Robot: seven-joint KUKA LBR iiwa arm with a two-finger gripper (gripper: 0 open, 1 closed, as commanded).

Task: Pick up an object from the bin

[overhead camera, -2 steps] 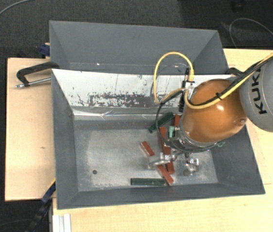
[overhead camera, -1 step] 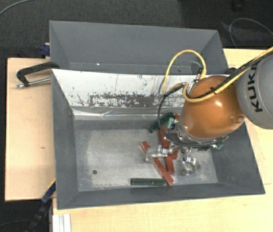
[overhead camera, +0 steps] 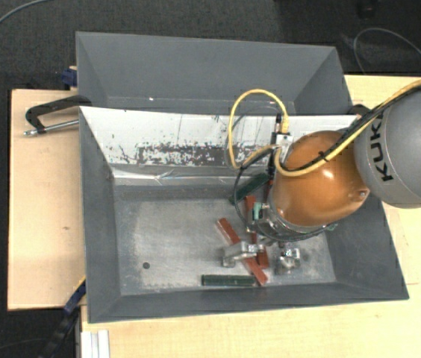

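Here the arm reaches into the bin from the right, its orange cover hanging over the right half of the floor and a yellow cable looping up from the wrist. Below the cover the fingers are spread, their silvery tips low over the floor near the front wall. A red-brown stick lies slantwise between the two tips; whether either tip touches it cannot be told. The same stick runs on under the left tip, its upper part showing just behind it. A thin dark green bar lies flat along the front wall, just beside the stick's lower end. The left half of the floor is bare grey metal but for one small dark spot.
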